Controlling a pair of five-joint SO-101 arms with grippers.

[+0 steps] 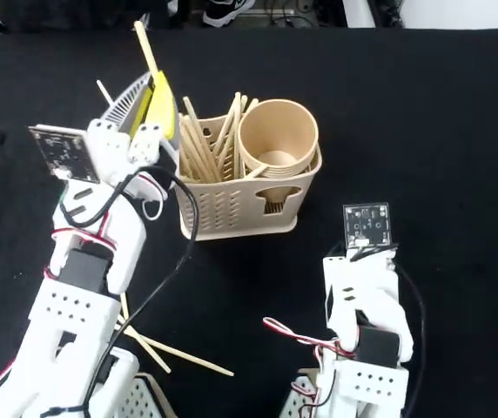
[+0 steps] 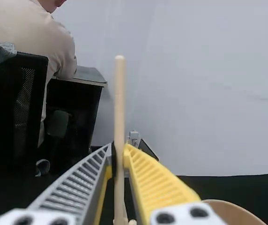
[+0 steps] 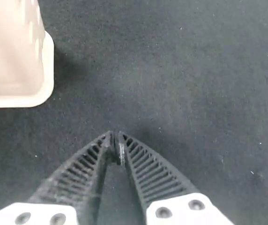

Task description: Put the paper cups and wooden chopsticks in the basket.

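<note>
Chopstick [image 2: 119,93] is sitting pinched in your left hand [image 2: 118,151] beside the basket [image 1: 232,213]; releasing now, you are risking a miss.

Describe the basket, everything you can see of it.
The basket is a beige, plastic-looking tub, rounded-rectangular, with slotted walls and a cutout in the wall facing the arms. It stands upright on the black table. Inside, a bundle of wooden chopsticks leans on the left arm's side. Stacked paper cups fill the other side, their rim above the basket's edge. A black cable crosses its near corner in the high view; whether they touch cannot be told.
</note>
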